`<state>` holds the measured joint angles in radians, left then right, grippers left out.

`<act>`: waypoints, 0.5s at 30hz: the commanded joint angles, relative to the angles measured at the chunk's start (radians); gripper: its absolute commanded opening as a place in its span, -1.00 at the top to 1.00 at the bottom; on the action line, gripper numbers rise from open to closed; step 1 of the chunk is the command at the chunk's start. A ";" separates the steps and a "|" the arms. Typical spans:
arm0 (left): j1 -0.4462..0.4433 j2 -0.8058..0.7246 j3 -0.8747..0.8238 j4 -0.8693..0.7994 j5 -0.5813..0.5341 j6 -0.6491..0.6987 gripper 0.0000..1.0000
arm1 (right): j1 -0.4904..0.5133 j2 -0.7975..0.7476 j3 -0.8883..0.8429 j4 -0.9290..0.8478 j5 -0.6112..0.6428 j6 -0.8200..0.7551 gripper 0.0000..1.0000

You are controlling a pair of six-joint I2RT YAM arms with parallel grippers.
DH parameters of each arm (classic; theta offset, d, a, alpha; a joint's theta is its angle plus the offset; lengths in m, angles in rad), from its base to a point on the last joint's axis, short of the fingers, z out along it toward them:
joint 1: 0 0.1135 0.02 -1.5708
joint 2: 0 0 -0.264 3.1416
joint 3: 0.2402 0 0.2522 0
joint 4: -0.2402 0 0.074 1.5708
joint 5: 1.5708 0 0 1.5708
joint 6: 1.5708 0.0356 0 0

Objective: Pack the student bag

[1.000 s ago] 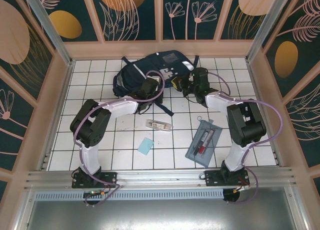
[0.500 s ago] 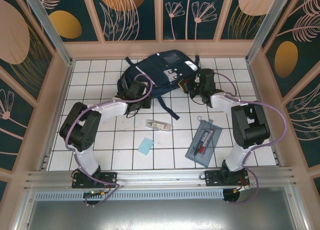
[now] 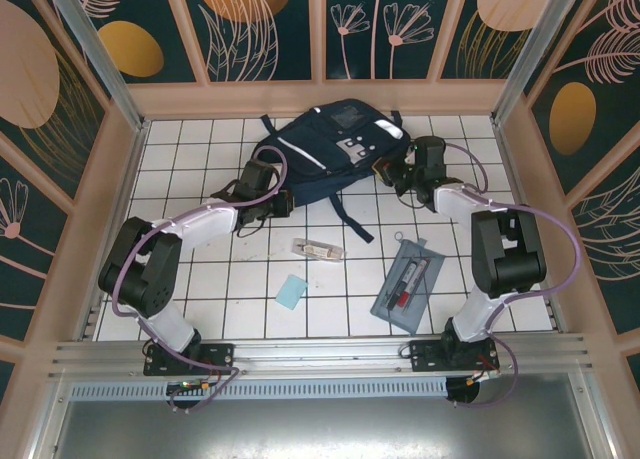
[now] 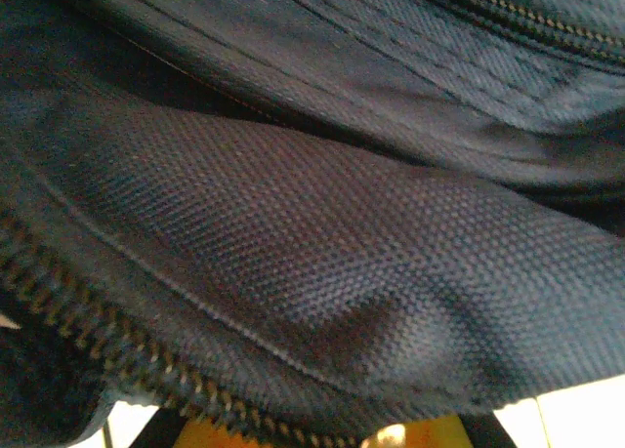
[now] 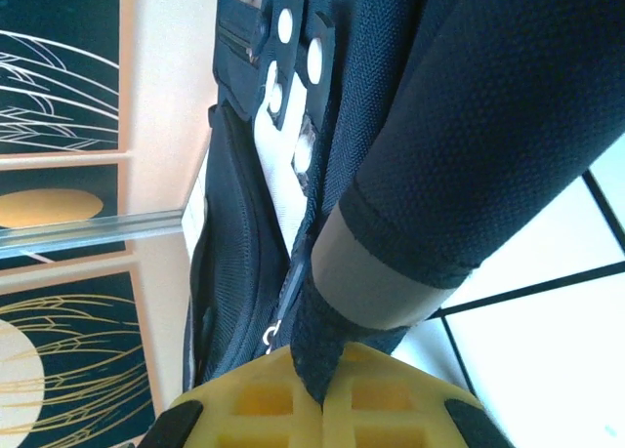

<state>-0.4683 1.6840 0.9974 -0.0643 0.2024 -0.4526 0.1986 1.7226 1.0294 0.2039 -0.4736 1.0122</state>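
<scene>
**Top ext.:** The student bag (image 3: 325, 144) is lying flat at the far ctr of the white-tiled table (image 3: 200, 309). Its front w/ the grey patches is facing up, and dark straps are trailing toward the near side. The L arm is reaching fwd, and the L gripper (image 3: 272, 197) is sitting at the bag's near-left edge, touching the fabric. The R arm is stretching up the right side, and the R gripper (image 3: 393, 169) is pressing against the bag's right edge, near the white stripe. Nearer the bases, a grey see-through pencil case (image 3: 407, 284) w/ pens inside is lying to the right. A small clear packet (image 3: 318, 249) is lying mid-table, w/ a light-blue square (image 3: 292, 291) just near-left of it. All three are sitting well apart from the bag.

**L wrist:** Navy weave is pressing right up to the lens, w/ a zip (image 4: 59, 292) running along the lower-left edge. The fabric's edge is dropping onto the yellow pads (image 4: 264, 438) at the bottom. The claw is closed, clamping that zip-edged fold as far as can be seen.

**R wrist:** A navy strap (image 5: 322, 360) w/ a grey band is running down btw this claw's yellow pads (image 5: 391, 414). The jaws are pinching it tight. The bag body w/ white snap discs (image 5: 293, 38) is hanging beyond, and table tiles are showing at right.
</scene>
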 commanded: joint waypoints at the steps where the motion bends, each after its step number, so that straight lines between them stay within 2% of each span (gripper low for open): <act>1: 0.029 -0.022 0.030 0.001 0.174 -0.055 1.00 | -0.057 0.024 0.091 0.028 0.065 -0.065 0.54; 2: 0.024 -0.021 0.040 0.012 0.210 -0.072 1.00 | -0.056 0.025 0.099 0.018 0.050 -0.063 0.06; 3: 0.015 -0.021 0.053 0.022 0.240 -0.090 1.00 | -0.057 0.021 0.103 0.008 0.032 -0.058 -0.28; 4: 0.003 -0.022 0.071 0.027 0.260 -0.103 1.00 | -0.056 0.012 0.104 -0.008 0.022 -0.055 -0.47; 7: -0.027 -0.021 0.104 0.075 0.310 -0.161 1.00 | -0.053 -0.041 0.083 -0.068 0.004 -0.065 -0.74; 8: -0.036 -0.017 0.110 0.101 0.327 -0.188 1.00 | -0.050 -0.067 0.069 -0.087 0.002 -0.070 -0.92; 11: -0.079 0.022 0.170 0.154 0.364 -0.244 1.00 | -0.036 -0.165 -0.010 -0.107 -0.022 -0.062 -0.97; 15: -0.137 0.121 0.269 0.201 0.386 -0.301 1.00 | 0.004 -0.296 -0.149 -0.025 -0.060 0.040 -0.97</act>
<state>-0.5728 1.7672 1.1877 -0.0017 0.5137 -0.6861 0.1696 1.5066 0.9417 0.1322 -0.4896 0.9955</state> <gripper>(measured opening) 0.064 0.987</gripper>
